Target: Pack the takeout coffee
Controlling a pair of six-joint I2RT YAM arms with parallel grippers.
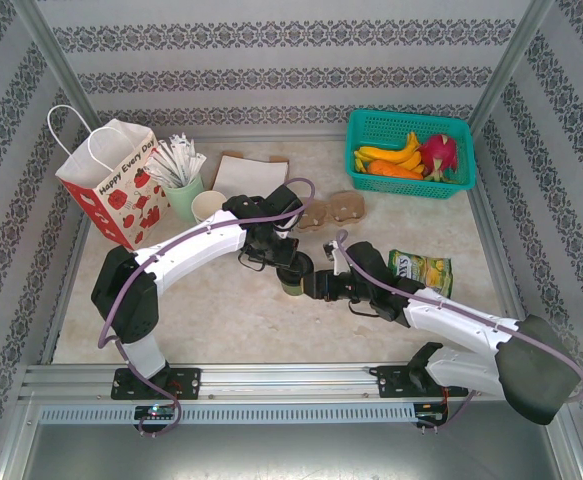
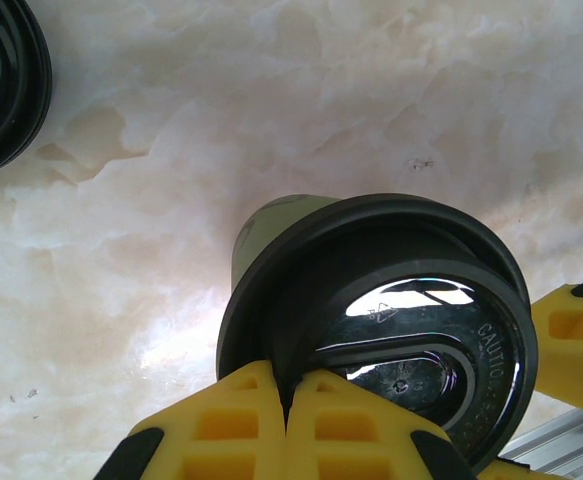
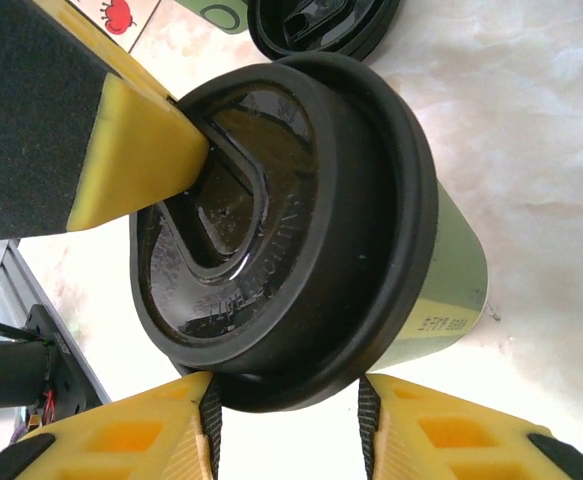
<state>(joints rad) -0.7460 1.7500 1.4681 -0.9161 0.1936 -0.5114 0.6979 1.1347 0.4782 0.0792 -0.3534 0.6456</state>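
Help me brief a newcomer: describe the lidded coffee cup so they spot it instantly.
On the marbled table, find where two white arms meet. The dark green paper cup stands there; its round black plastic lid distinguishes it from the open cream cup behind.

My top camera sits above and behind me, looking down over the whole pale marbled tabletop [image 1: 221,320]. Both wrist cameras hang very close, each aimed at the same dark green paper cup with a round black plastic lid [image 3: 291,220].

Green cup [image 3: 451,290], black lid [image 3: 301,200] — cream marbled table [image 1: 221,310] — teal basket [image 1: 411,118].
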